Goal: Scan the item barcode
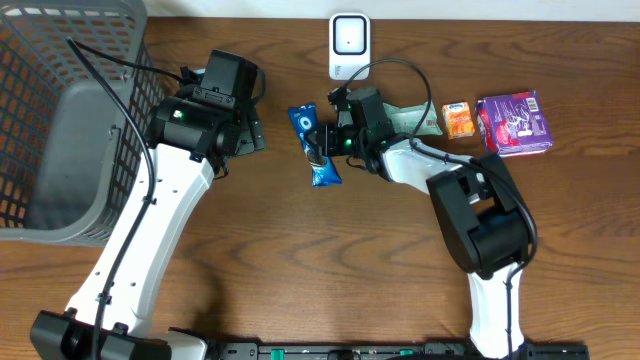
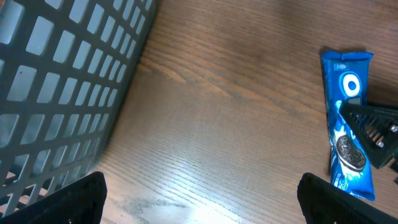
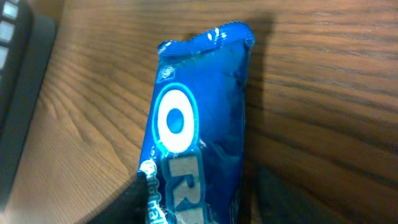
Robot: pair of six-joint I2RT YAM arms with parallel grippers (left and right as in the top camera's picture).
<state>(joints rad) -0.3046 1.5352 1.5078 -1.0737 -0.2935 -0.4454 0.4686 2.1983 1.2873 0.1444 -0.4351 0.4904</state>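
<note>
A blue cookie packet (image 1: pixel 302 120) lies on the wooden table, just below the white scanner (image 1: pixel 348 45) at the back edge. My right gripper (image 1: pixel 325 143) sits low over the packet's middle. In the right wrist view the packet (image 3: pixel 199 106) fills the frame and the right gripper (image 3: pixel 202 208) has a finger beside each long side, not shut on it. The far finger is lost in shadow. My left gripper (image 2: pixel 201 199) hangs wide open over bare wood with nothing between its fingers. The packet (image 2: pixel 348 124) shows to its right, and the grey basket (image 2: pixel 56 81) to its left.
The grey mesh basket (image 1: pixel 60 120) fills the left end of the table. Right of the scanner lie a pale wrapped item (image 1: pixel 415 120), a small orange box (image 1: pixel 459 120) and a purple box (image 1: pixel 513 123).
</note>
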